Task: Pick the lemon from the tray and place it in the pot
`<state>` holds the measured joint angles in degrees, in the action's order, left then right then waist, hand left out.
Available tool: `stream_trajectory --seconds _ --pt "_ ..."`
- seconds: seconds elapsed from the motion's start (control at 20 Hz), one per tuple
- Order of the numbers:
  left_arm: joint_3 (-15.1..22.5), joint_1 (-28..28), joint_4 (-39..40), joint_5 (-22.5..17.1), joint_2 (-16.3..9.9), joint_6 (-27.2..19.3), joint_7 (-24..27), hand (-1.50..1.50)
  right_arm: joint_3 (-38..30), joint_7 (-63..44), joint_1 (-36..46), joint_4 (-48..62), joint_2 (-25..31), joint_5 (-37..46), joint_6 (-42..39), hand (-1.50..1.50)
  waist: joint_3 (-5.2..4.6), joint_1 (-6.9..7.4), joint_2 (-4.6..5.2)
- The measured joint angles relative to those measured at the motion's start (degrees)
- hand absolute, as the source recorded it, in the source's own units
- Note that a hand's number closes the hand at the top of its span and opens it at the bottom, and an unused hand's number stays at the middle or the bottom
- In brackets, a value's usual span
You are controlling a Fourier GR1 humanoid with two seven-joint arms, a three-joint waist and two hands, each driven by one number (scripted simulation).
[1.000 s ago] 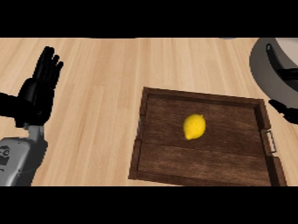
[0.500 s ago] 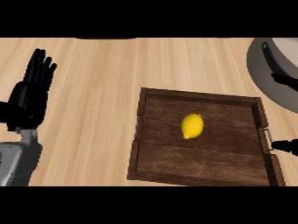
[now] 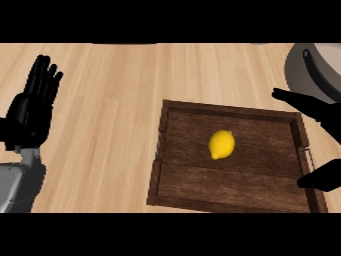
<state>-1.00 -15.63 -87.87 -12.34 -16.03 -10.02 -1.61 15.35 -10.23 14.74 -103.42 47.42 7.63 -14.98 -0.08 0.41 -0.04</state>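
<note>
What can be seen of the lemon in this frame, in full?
The lemon is a small, plain yellow fruit, oval with a slightly pointed tip at its top end. It lies on its side on the floor of the dark wooden tray, near the middle and a little toward the far side, its long axis running roughly away from the robot. Only the tray touches it. The right robot hand is open over the tray's right edge and has not reached it.
</note>
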Motion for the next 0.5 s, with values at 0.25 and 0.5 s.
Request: stream_trajectory --seconds 0.25,0.5 --pt "-0.54 0.56 -0.41 0.16 0.48 0.5 -0.21 0.0 3.95 -10.27 3.1 -1.07 -4.96 2.88 -3.67 -1.5 0.02 -0.04 0.02" --pt "-1.07 -0.25 -0.77 0.78 0.87 0.66 -1.28 0.0 5.95 -16.13 5.7 1.82 -10.87 5.61 -7.2 -1.5 0.05 -0.11 0.05"
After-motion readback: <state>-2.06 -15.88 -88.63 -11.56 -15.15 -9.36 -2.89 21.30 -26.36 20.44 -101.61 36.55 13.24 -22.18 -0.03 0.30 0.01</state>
